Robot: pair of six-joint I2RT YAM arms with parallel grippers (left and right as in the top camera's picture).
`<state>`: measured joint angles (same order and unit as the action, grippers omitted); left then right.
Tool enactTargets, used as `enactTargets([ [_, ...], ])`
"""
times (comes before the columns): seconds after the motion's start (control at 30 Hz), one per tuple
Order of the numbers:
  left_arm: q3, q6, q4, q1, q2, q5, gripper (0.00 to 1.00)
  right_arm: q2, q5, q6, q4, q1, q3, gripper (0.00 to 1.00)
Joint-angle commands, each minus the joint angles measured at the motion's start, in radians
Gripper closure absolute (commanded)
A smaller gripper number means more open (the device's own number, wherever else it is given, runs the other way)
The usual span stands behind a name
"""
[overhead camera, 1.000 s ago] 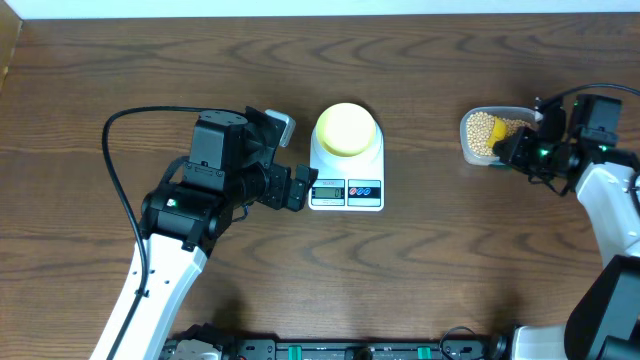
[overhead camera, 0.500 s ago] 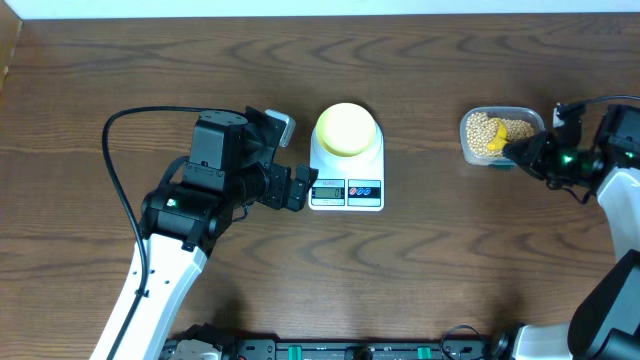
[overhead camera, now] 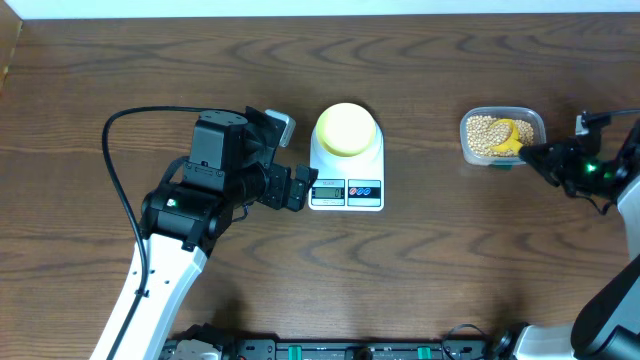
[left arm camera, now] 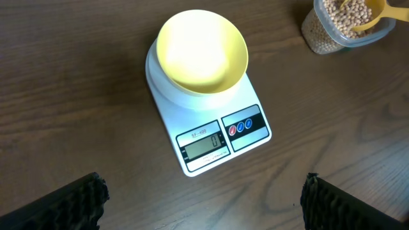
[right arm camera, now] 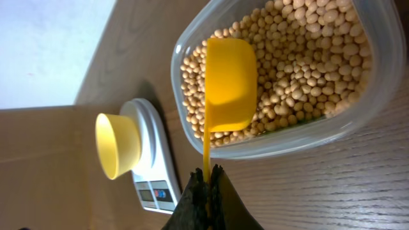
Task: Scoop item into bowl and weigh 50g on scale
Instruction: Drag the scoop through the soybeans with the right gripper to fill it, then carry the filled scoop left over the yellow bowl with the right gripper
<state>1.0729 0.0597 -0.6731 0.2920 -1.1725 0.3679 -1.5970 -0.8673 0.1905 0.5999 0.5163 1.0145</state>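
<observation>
Loads of the beans (right arm camera: 307,64) are sitting in the clear tub (right arm camera: 307,137) over on the right side of the desk (overhead camera: 450,280). The yellow scoop (right arm camera: 227,73) lies on top of them with its cup in the pile. Its thin handle runs straight into my right jaws, which are pinched tight on the very end of it. Those jaws sit over the tub's right end, above the edge of the beans.

Well apart to the left, the pale yellow bowl (left arm camera: 202,50) stands upright on the round platform of the white scale (left arm camera: 217,137), mid-desk. My left jaws are spread wide with nothing between them, just beside the scale's front left corner and pointing at it. From the left wrist view, the two fingertips show in the bottom corners, with scale and bowl ahead between them.
</observation>
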Motion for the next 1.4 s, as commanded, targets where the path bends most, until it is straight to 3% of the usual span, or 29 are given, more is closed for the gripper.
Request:
enactTargets([
  [0.0,-0.002,0.01,0.001,0.002,-0.003,0.009,0.01,-0.007,-0.113,0.007,-0.01,0.053,-0.037,0.99],
  [0.3,-0.002,0.01,0.001,0.002,-0.003,0.009,0.01,-0.007,-0.396,0.006,-0.108,0.193,-0.14,0.99],
  [0.7,-0.002,0.01,0.001,0.002,-0.003,0.009,0.01,-0.007,-0.546,0.181,-0.11,0.251,-0.14,0.99],
  [1.13,-0.002,0.01,0.002,0.002,-0.003,0.009,0.01,-0.007,-0.584,0.307,-0.172,0.084,-0.14,0.99],
  [1.37,-0.002,0.01,0.001,0.002,-0.003,0.009,0.01,-0.007,-0.505,0.612,-0.467,-0.151,-0.14,0.99],
])
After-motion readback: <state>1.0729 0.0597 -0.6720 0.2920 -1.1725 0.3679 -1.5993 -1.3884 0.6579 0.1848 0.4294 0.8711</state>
